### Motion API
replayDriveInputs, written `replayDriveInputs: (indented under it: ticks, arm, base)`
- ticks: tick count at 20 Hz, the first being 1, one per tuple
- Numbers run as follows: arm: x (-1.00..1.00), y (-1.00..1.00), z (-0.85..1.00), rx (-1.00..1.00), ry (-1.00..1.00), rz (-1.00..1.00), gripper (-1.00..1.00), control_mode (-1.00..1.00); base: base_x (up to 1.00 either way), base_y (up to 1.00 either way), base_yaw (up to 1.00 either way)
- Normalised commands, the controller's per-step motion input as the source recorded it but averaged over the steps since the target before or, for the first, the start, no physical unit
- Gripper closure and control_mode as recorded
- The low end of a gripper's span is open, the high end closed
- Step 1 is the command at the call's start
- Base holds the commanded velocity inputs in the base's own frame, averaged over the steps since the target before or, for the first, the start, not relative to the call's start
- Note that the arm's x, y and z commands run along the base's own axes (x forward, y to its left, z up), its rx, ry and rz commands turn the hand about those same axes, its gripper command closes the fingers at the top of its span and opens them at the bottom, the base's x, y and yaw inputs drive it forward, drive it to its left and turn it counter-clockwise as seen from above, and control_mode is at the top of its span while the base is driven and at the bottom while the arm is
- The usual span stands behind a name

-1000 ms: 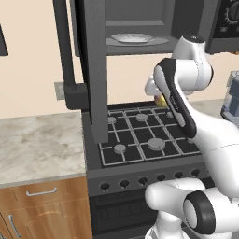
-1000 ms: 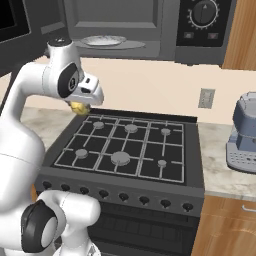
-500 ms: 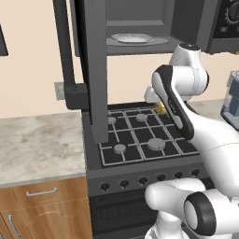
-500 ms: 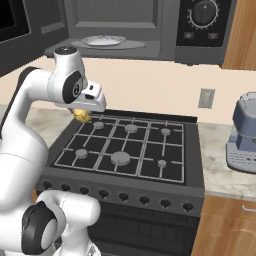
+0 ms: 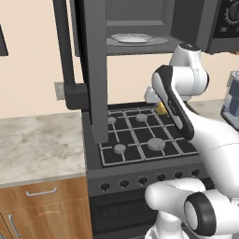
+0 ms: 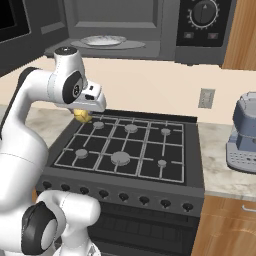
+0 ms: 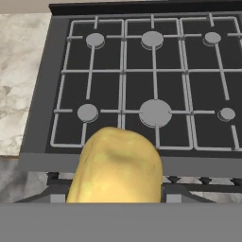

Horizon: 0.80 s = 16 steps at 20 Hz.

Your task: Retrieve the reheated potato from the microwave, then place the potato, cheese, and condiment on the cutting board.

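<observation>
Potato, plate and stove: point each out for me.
potato (image 7: 116, 165), hand view, middle of its skin.
plate (image 6: 103, 40), right base view, its centre, inside the microwave.
stove (image 5: 140, 135), left base view, centre grate.

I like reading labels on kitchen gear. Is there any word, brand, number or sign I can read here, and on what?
No readable text anywhere.
Microwave knob dial: tick marks around it, too small to read as numbers.
Two small buttons below the dial: blurred, unreadable.
Stove front knobs: no visible markings.
Coffee machine: no legible brand.
Potato in the pincer: nothing written.
</observation>
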Motion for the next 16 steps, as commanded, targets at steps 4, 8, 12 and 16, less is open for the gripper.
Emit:
replayDriveInputs:
  ticks: [4, 8, 12, 16]
  arm:
    - [0.0, 0.0, 0.0, 0.0, 0.0, 0.0, 1.0, -1.0]
    - [0.0, 0.0, 0.0, 0.0, 0.0, 0.0, 1.0, -1.0]
    - [0.0, 0.0, 0.0, 0.0, 0.0, 0.0, 1.0, -1.0]
    - [0.0, 0.0, 0.0, 0.0, 0.0, 0.0, 1.0, -1.0]
  base:
    - [0.0, 0.0, 0.0]
    - [0.0, 0.0, 0.0]
    - [0.0, 0.0, 0.0]
    - [0.0, 0.0, 0.0]
